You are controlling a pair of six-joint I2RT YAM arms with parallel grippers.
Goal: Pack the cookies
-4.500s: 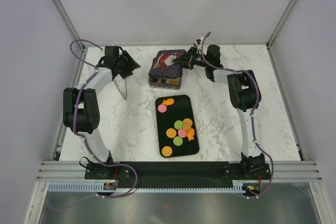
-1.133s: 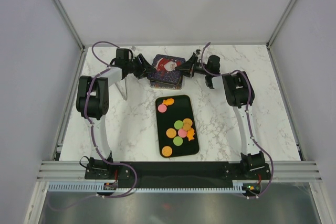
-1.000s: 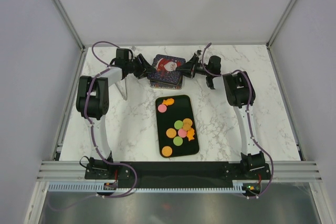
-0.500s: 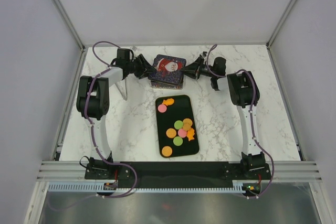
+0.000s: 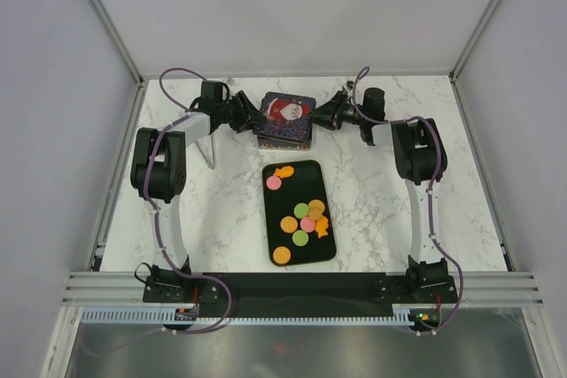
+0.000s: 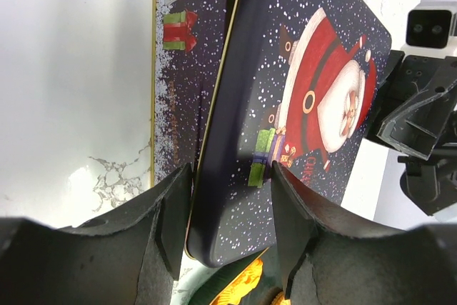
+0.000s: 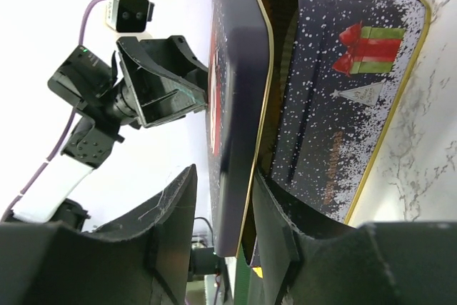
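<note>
Two arms meet at a tin [image 5: 282, 137] by the middle of the table's [image 5: 381, 201] far edge. The left gripper [image 5: 246, 118] is clamped on the left rim of the Santa-printed lid [image 5: 285, 112], with one finger on each face. The right gripper [image 5: 330, 117] straddles the right rim with its jaws parted, and a gap shows between one finger and the lid. The lid sits tilted, raised off the tin on the right. The cookies [image 5: 303, 219] lie on a black tray [image 5: 297, 185] at the table's centre, nearer than the tin. Two are at the tray's far end, a cluster lies toward its right edge, and one is at its near left corner.
</note>
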